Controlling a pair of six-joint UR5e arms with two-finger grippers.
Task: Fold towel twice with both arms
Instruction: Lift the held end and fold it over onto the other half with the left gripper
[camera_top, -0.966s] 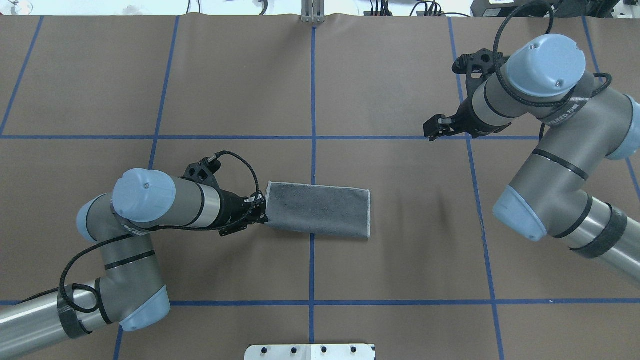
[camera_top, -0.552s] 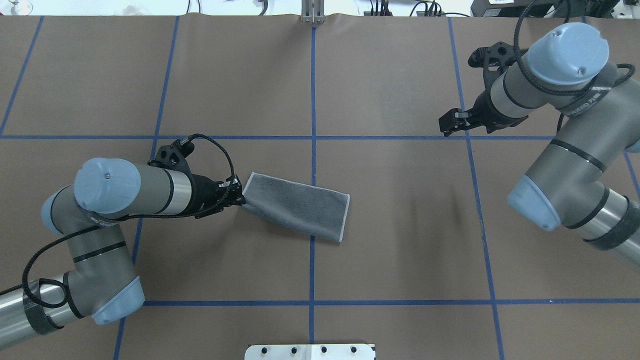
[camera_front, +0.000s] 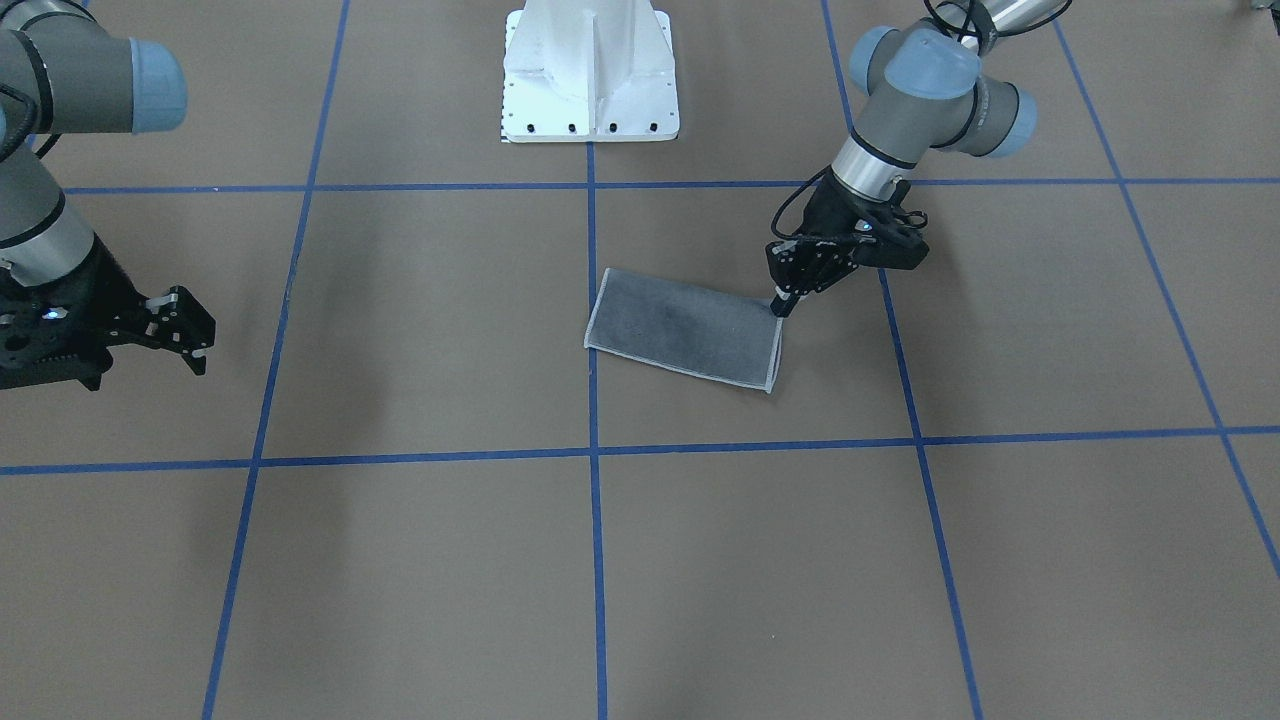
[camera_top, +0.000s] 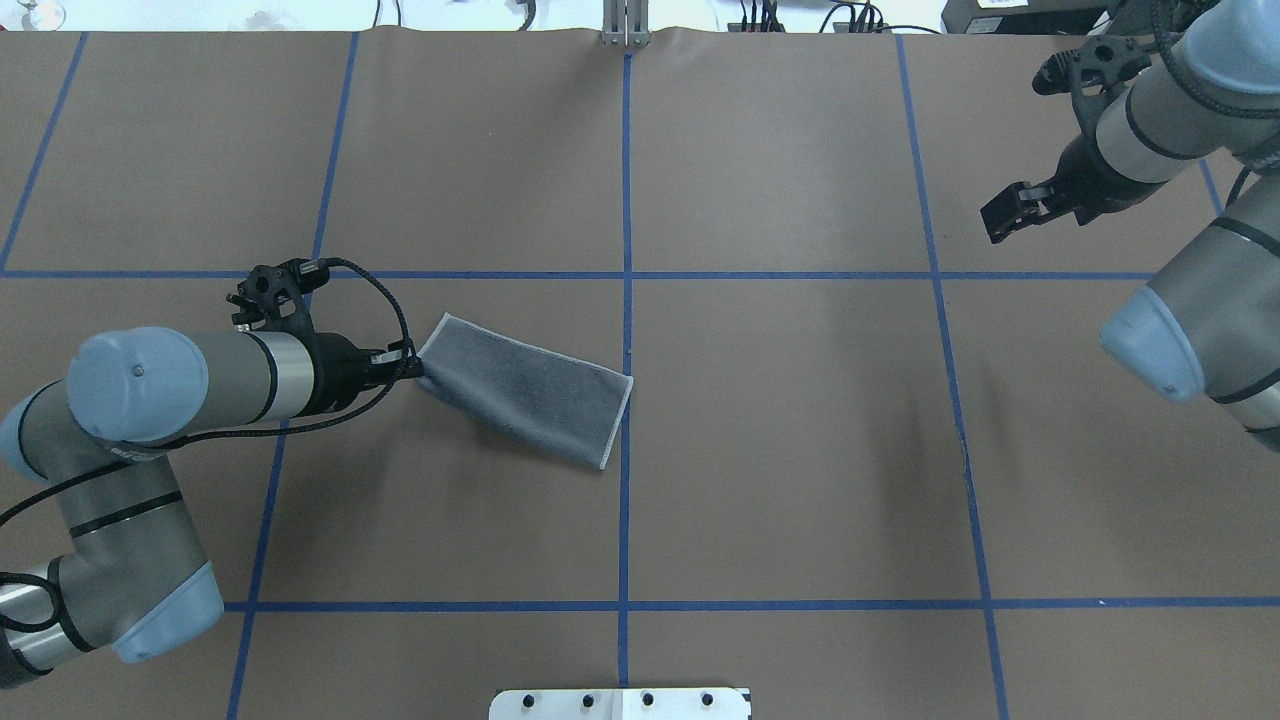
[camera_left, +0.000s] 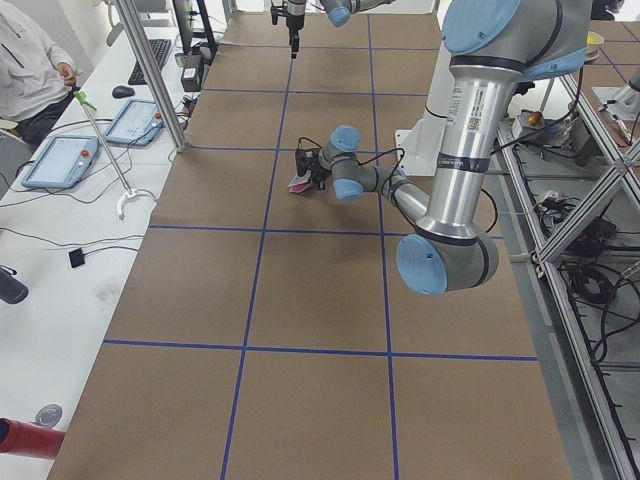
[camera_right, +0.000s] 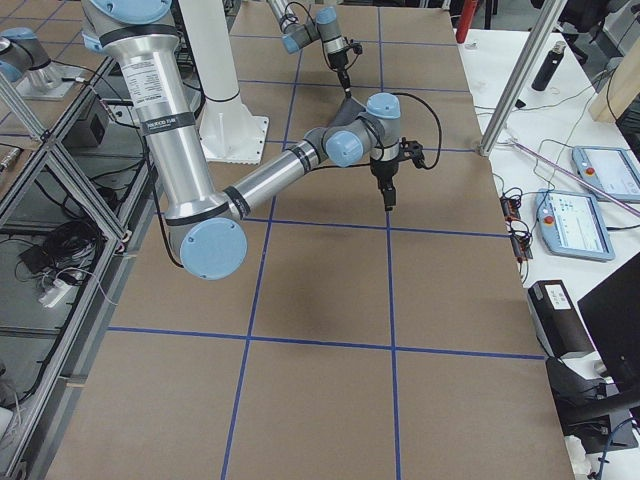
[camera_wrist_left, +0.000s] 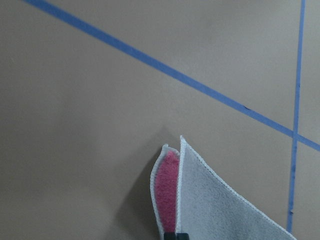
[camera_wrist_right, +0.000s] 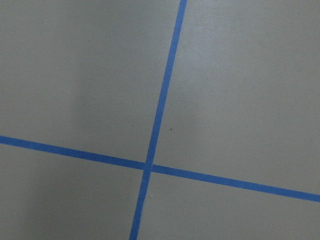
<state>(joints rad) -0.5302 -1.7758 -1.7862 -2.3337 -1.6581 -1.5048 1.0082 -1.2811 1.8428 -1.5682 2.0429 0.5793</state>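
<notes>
- Your left gripper (camera_top: 410, 368) is clamped on a corner of the towel (camera_top: 525, 403); make sure it pinches both layers.
- The towel lies once-folded, grey up, just left of the tabletop's middle.
- Your right gripper (camera_top: 1005, 215) hangs spread and empty near the far right corner; I'd bring it to the neighbouring towel corner.
- The arm labels are too small to read.

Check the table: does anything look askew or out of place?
Yes. The folded towel lies slanted across the blue grid lines, not square. Its layers gape at the corner pinched by the left gripper, showing pink inside. The right gripper hangs open, far off.
</notes>
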